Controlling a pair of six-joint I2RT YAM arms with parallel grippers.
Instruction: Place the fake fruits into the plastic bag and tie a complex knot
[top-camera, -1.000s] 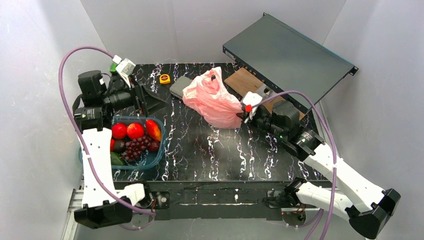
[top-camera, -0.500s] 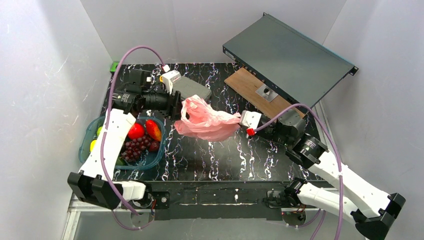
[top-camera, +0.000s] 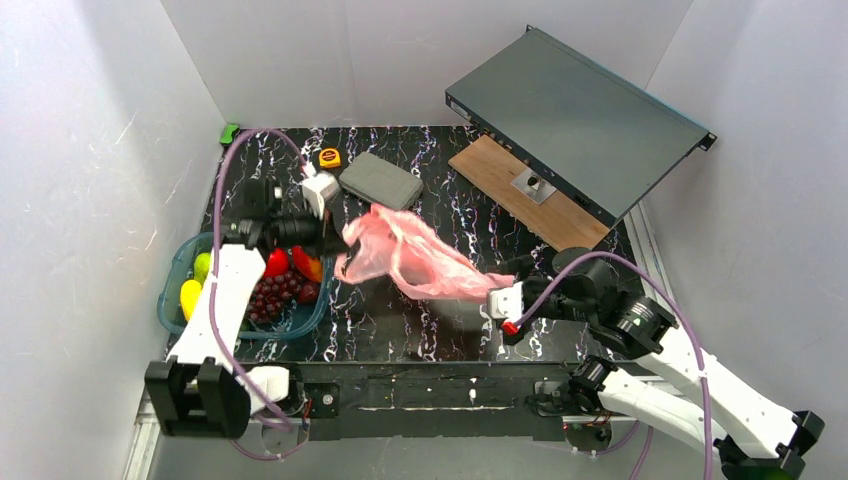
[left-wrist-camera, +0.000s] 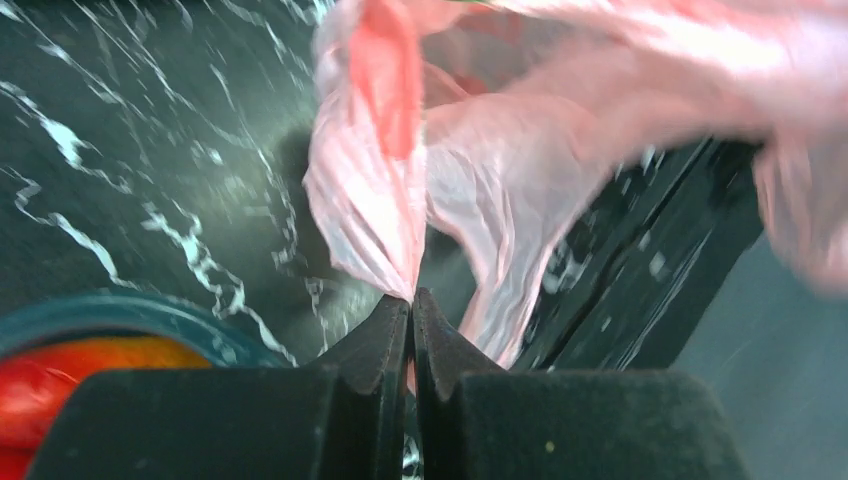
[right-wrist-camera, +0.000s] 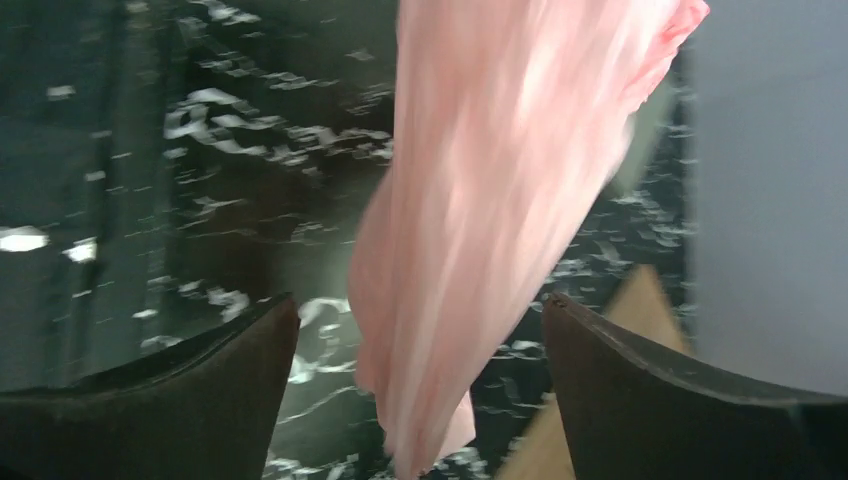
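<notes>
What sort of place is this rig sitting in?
Most likely a robot manipulation test cell: plain white panels box in a black marbled table, a left arm and right arm are bolted to its near edge, and the props are fake fruits in a teal tub.

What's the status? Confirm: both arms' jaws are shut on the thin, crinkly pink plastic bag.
Wrong on one arm. The left jaws are shut on the thin, crinkly pink plastic bag; the right jaws stand open, the bag hanging between them, as the right wrist view shows.

Overhead camera looks down; both close wrist cameras face the plastic bag (left-wrist-camera: 480, 170).
</notes>
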